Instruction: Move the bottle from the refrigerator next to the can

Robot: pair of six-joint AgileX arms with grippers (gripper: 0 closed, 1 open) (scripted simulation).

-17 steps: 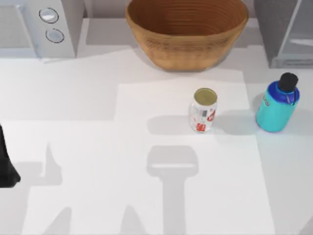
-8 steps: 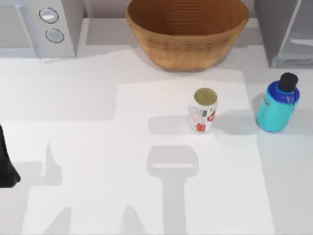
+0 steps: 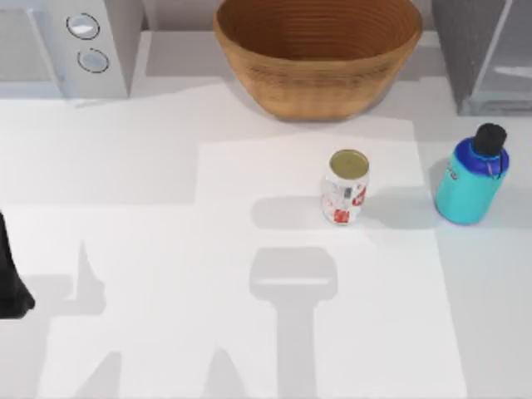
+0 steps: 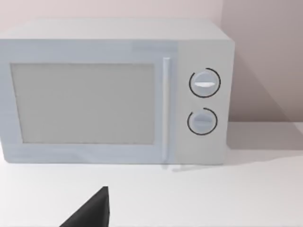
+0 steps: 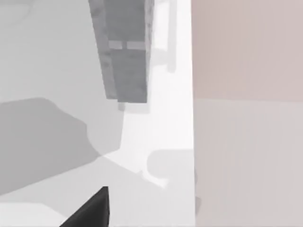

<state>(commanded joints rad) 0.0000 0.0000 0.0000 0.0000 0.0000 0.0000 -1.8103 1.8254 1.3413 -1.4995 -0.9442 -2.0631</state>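
Observation:
The teal bottle [image 3: 471,177] with its black cap stands upright on the table at the right, in front of the grey speckled refrigerator [image 3: 470,50]. The white can [image 3: 346,188] with red markings and a gold top stands near the table's middle, a short gap to the left of the bottle. My left gripper [image 3: 10,287] sits at the left edge of the table, far from both; a dark part of it [image 4: 90,210] shows in the left wrist view. A dark part of my right gripper [image 5: 90,210] shows in the right wrist view, which faces the refrigerator [image 5: 125,52].
A white microwave [image 3: 62,46] with two round knobs stands at the back left and faces the left wrist camera [image 4: 113,92]. A large woven basket [image 3: 316,50] sits at the back centre. Shadows of the arms fall on the table's front.

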